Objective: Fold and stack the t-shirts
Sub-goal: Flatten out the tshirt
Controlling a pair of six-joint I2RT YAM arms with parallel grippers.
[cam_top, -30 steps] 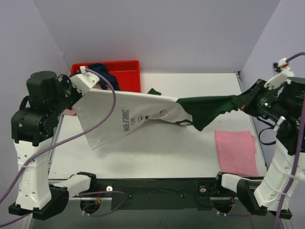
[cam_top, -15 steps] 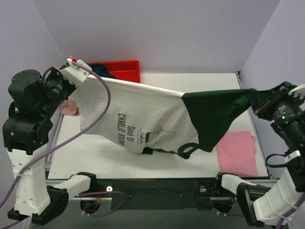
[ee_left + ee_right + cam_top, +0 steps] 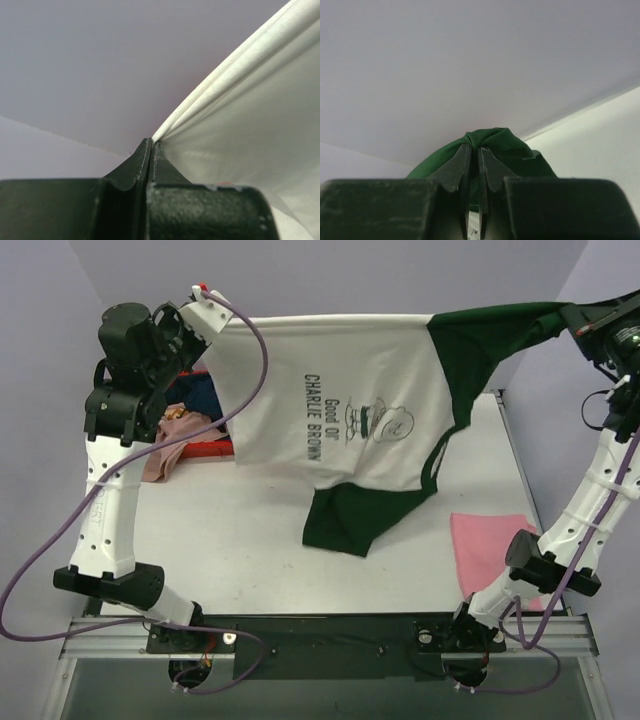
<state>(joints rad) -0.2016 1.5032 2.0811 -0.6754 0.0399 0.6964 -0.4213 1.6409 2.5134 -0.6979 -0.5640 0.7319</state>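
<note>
One hanging white tee (image 3: 330, 390) seemingly screens the red crate (image 3: 212, 448).

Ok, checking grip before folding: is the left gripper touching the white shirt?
Touching. The left wrist view shows the left gripper shut on the bunched edge of the white shirt.

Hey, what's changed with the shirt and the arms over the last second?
The left gripper and right gripper rose high and moved farther back, staying shut on the white and green t-shirt. The shirt went from sagging and bunched to hanging spread out, with its print facing the camera. The folded pink t-shirt did not move.
</note>
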